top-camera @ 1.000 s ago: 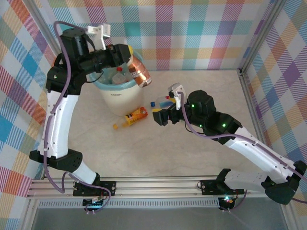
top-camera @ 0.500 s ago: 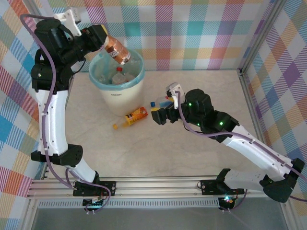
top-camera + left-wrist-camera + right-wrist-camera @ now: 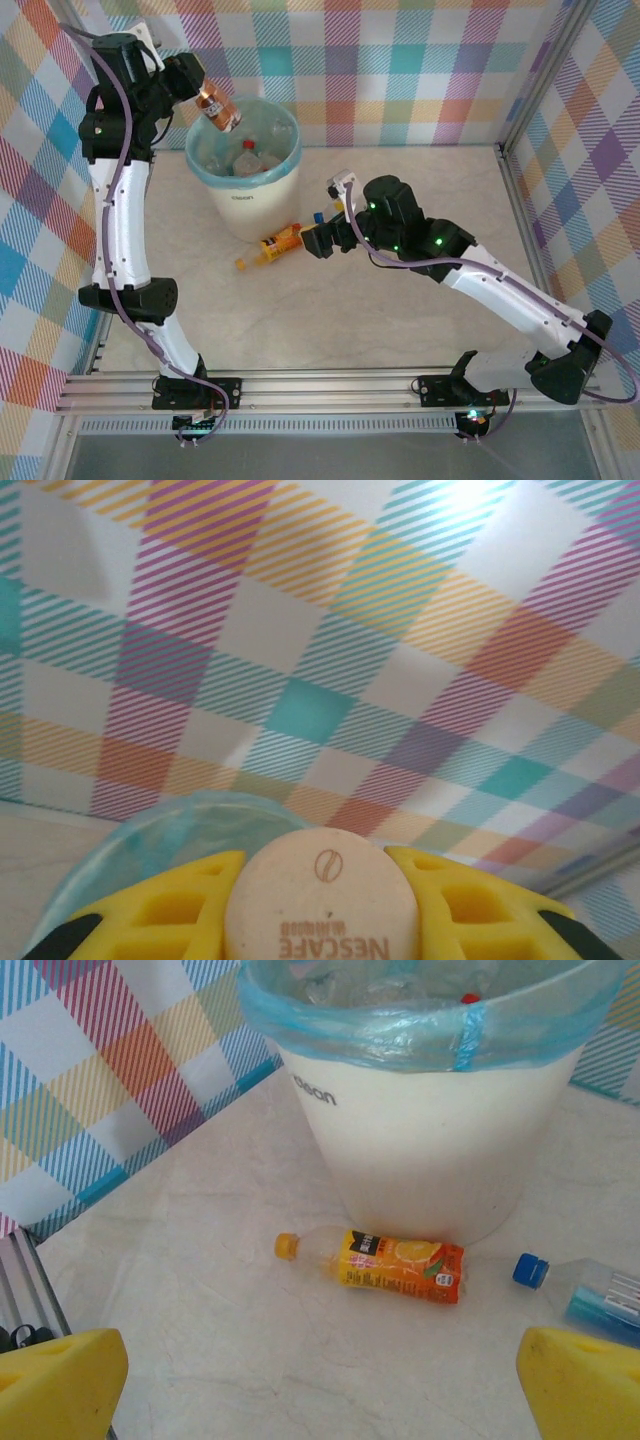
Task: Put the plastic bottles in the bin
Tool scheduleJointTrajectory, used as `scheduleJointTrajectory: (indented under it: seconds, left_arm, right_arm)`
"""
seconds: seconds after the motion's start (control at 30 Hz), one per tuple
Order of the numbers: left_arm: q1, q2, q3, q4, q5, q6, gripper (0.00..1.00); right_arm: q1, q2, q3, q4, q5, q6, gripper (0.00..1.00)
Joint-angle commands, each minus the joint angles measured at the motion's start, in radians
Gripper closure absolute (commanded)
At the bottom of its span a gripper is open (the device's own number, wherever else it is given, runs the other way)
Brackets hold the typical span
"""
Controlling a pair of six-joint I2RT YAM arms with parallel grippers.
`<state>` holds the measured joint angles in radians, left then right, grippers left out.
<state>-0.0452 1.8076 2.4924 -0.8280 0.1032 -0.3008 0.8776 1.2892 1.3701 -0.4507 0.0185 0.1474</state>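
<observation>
Plaid walls in many colours enclose your pale marbled table on three sides.

1. Bin: round, cream-white, upright near the table's far left. A blue-green liner is folded over its rim. From the right wrist you see its wall close ahead.
2. Bottles inside the bin: several clear ones, one with a red cap. You cannot count them.
3. Left claw: raised high at the far left, closed on the brown-label bottle. That bottle hangs tilted over the bin's far-left rim, clear of the liner. From the left wrist you see the yellow fingers pressed against either side of the bottle's round cream end, with the liner's edge just behind.
4. Right claw: well above the table to the right of the bin, jaws spread wide and holding nothing. Its yellow fingertips sit at the bottom corners of the right wrist view.
5. Orange-label bottle: lying on its side on the table just in front of the bin, orange cap away from the right claw. From the right wrist it lies near the bin's foot.
6. Blue-cap bottle: lying on the table just right of the orange-label bottle, apart from it.
</observation>
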Motion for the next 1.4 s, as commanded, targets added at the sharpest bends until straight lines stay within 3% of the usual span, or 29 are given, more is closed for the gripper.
scheduleJointTrajectory:
  seconds: [0.0,0.73,1.27,1.3,1.37]
  left_arm:
    - [0.022,0.037,0.033,-0.045,-0.067,0.077,1.00]
    - [0.025,0.184,-0.066,-0.081,-0.043,0.230,1.00]
    - [0.024,0.229,-0.072,-0.092,-0.051,0.250,1.00]
    - [0.025,0.231,-0.070,-0.091,-0.042,0.250,0.99]
    - [0.025,0.233,-0.066,-0.084,-0.006,0.249,0.81]
  right_arm:
    - [0.005,0.007,0.037,-0.018,-0.036,0.022,0.00]
    - [0.005,0.038,0.046,-0.034,-0.041,0.037,0.00]
    - [0.004,0.064,0.060,-0.037,-0.046,0.021,0.00]
    - [0.004,0.064,0.060,-0.040,-0.045,0.023,0.00]
    - [0.004,0.067,0.060,-0.041,-0.043,0.023,0.01]
